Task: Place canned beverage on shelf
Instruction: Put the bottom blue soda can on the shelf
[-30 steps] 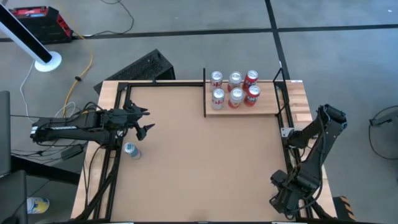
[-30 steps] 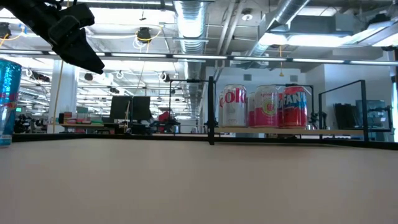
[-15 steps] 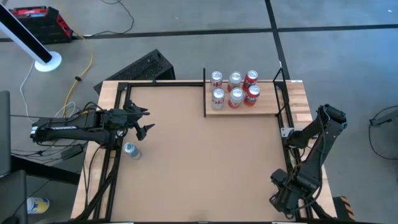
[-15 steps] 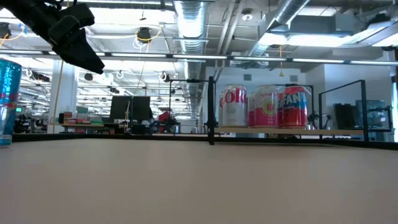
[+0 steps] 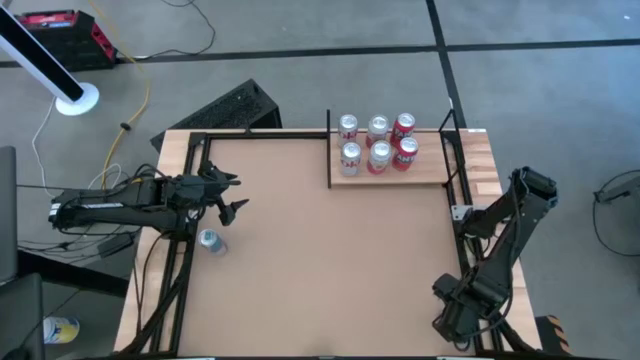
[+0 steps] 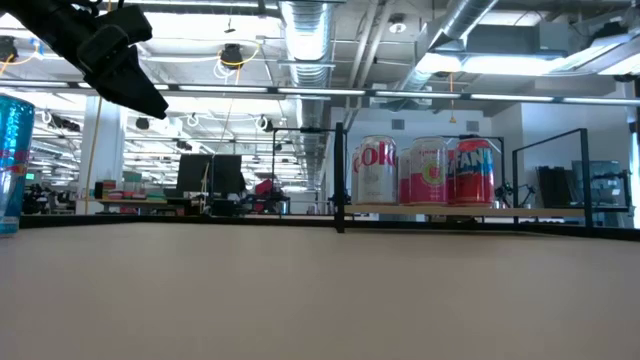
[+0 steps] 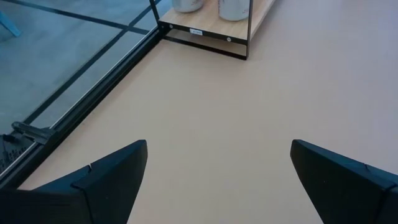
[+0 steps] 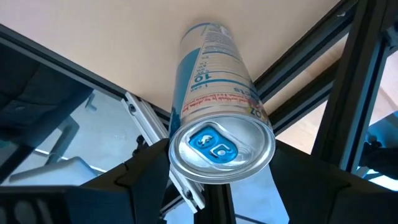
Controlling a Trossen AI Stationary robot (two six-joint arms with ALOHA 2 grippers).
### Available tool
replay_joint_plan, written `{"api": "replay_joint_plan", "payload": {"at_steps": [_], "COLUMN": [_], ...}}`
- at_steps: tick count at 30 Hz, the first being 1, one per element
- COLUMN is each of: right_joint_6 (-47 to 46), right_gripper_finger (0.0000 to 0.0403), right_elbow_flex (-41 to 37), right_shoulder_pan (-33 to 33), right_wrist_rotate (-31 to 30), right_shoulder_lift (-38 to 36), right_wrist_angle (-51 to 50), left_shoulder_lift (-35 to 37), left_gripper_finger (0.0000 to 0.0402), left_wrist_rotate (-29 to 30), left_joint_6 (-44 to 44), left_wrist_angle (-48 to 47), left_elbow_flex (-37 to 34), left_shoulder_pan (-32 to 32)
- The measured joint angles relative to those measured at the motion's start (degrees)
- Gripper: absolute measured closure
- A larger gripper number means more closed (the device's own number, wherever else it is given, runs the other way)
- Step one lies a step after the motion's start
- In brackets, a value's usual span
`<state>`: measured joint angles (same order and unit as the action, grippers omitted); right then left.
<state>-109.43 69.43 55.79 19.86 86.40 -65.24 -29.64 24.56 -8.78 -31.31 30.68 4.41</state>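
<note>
From above, you are seeing the left gripper [image 5: 233,195] hovering with jaws spread near the table's [image 5: 300,260] left edge, a blue can [image 5: 210,241] standing just beside it; the shelf [image 5: 430,172] at the far right is carrying six cans [image 5: 377,143]. The right gripper [image 5: 452,322] is sitting at the table's near right corner. At table level, the blue can is standing apart from the shelf. Your left wrist camera is showing parted fingers [image 7: 106,177] empty. Your right wrist camera is showing a slim can [image 8: 217,118] pinched between the fingers [image 8: 149,168].
</note>
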Motion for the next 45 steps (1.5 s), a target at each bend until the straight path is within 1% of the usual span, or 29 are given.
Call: {"api": "replay_joint_plan", "payload": {"at_steps": [6, 11, 19, 23, 25, 29, 32, 35, 38, 45], "right_joint_6": [0.8, 4.0, 10.2, 12.1, 12.5, 13.3, 15.4, 19.8, 26.2, 48.1], "right_gripper_finger": [0.0116, 0.0117, 0.0139, 0.014, 0.0141, 0.0141, 0.0141, 0.0141, 0.0142, 0.0142], "right_elbow_flex": [0.0, -0.1, 0.0, 0.1, 0.6, 3.1, 4.5, 5.8, 6.7, 7.5], "right_shoulder_pan": [-0.3, -1.1, -3.4, -4.3, -4.8, -5.9, -7.5, -11.5, -17.6, -35.4], "right_wrist_rotate": [0.1, 0.1, 0.1, -0.4, -1.9, -7.9, -11.0, -11.6, -13.4, -15.8], "right_shoulder_lift": [0.0, 0.1, 0.1, -0.5, -0.9, -2.7, -4.7, -6.6, -8.4, -11.4], "right_wrist_angle": [0.0, 0.0, -2.6, -3.9, -5.3, -11.5, -16.1, -21.1, -24.9, -24.7], "left_shoulder_lift": [0.0, 0.0, 0.0, 0.0, 0.0, 0.0, 0.0, 0.0, 0.0, 0.0], "left_gripper_finger": [0.0019, 0.0019, 0.0019, 0.0019, 0.0019, 0.0019, 0.0019, 0.0019, 0.0019, 0.0019], "left_wrist_rotate": [0.0, 0.0, 0.0, 0.0, 0.0, 0.0, 0.0, 0.0, 0.0, 0.0], "left_joint_6": [0.0, 0.0, 0.0, 0.0, 0.0, 0.0, 0.0, 0.0, 0.0, 0.0], "left_wrist_angle": [0.0, 0.0, 0.0, 0.0, 0.0, 0.0, 0.0, 0.0, 0.0, 0.0], "left_elbow_flex": [0.0, 0.0, 0.0, 0.0, 0.0, 0.0, 0.0, 0.0, 0.0, 0.0], "left_shoulder_pan": [0.0, 0.0, 0.0, 0.0, 0.0, 0.0, 0.0, 0.0, 0.0, 0.0]}}
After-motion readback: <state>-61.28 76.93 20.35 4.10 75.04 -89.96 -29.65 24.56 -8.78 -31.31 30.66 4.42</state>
